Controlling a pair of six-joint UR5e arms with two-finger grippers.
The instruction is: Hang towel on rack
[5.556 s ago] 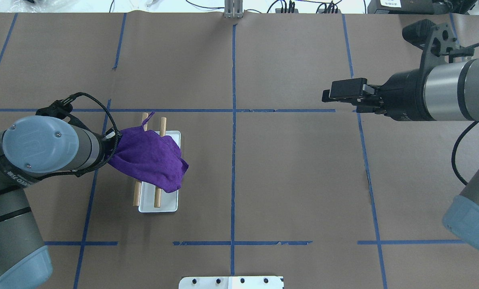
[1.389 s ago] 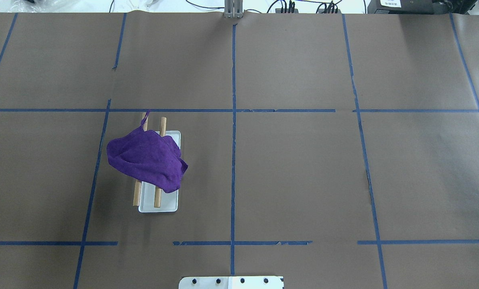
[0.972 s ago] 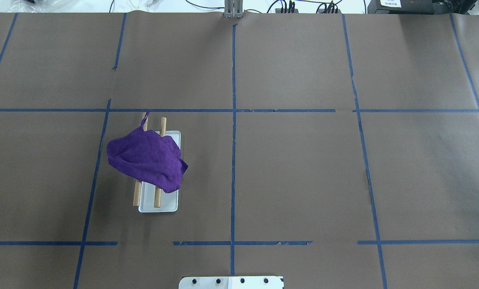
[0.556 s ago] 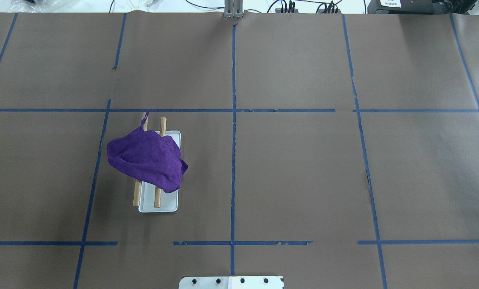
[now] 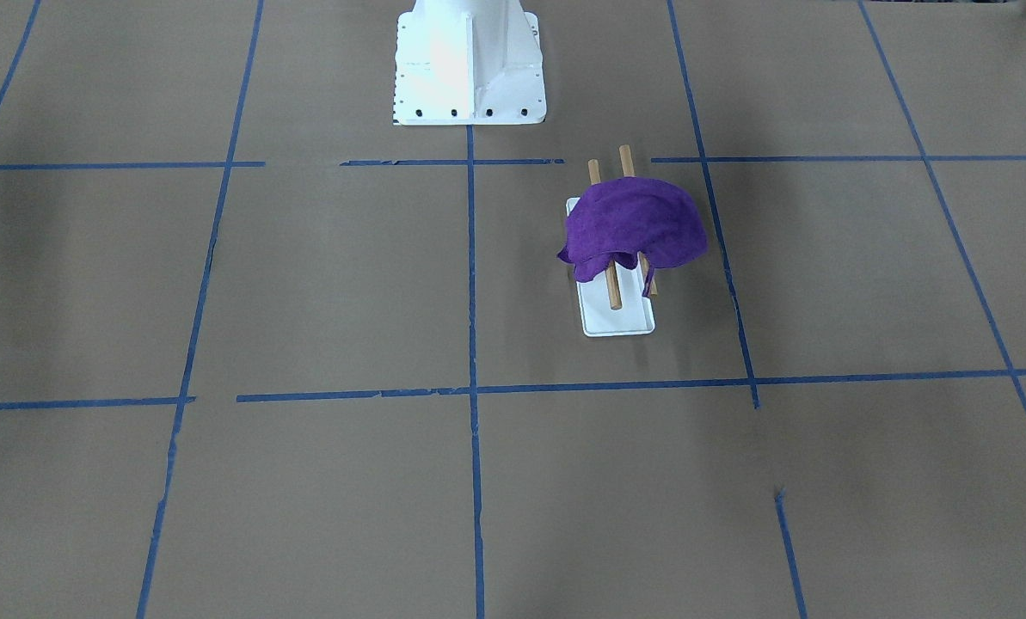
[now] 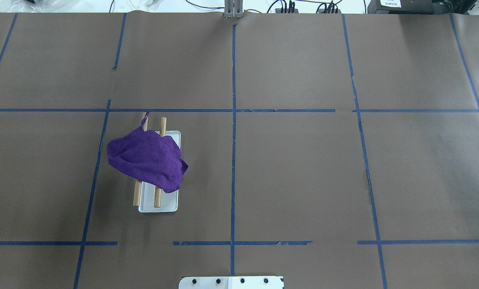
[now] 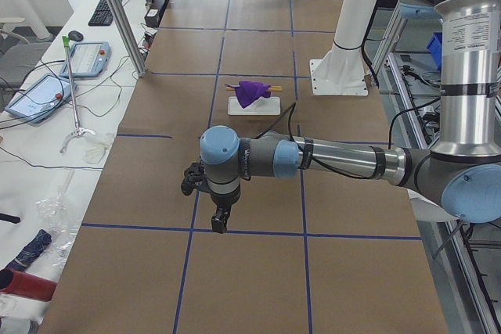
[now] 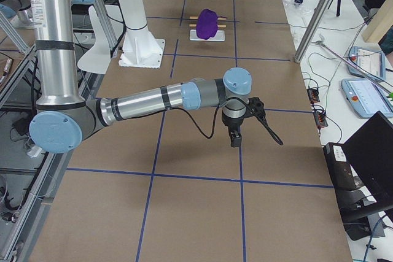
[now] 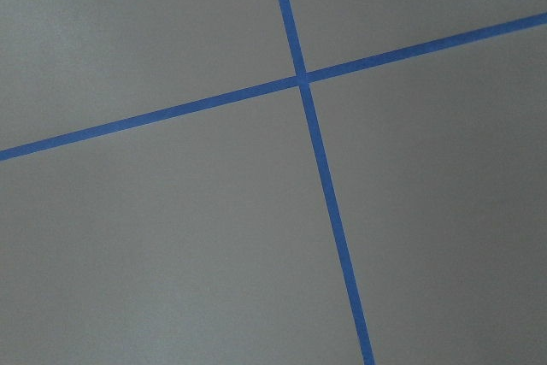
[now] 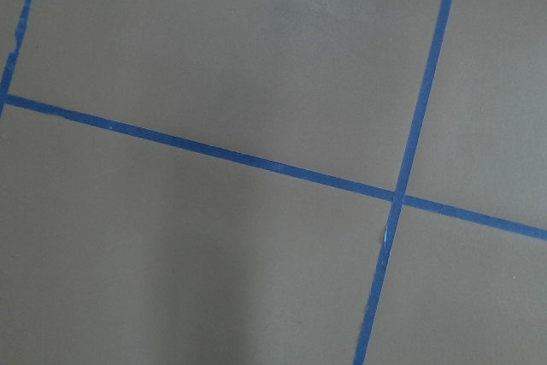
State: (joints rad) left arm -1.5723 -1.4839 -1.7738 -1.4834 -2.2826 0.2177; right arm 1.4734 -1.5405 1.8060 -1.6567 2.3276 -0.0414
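Observation:
A purple towel (image 6: 145, 162) lies draped over the two wooden rails (image 6: 157, 197) of a small rack with a white base (image 6: 168, 206), on the table's left half. It also shows in the front-facing view (image 5: 633, 225), with rail ends sticking out on both sides. No gripper touches it. My left gripper (image 7: 217, 224) hangs over bare table far from the rack, seen only in the exterior left view, so I cannot tell its state. My right gripper (image 8: 235, 139) shows only in the exterior right view, state unclear.
The brown table cover carries a blue tape grid (image 6: 233, 120). The robot's white pedestal (image 5: 468, 64) stands at the table's near edge. Both wrist views show only taped table. Desks with tablets (image 7: 82, 59) and a metal post (image 8: 319, 13) flank the table ends.
Since 5.6 s ago my left gripper has left the towel and both arms have withdrawn from the overhead view. The towel stays on the rack, unchanged over the last second.

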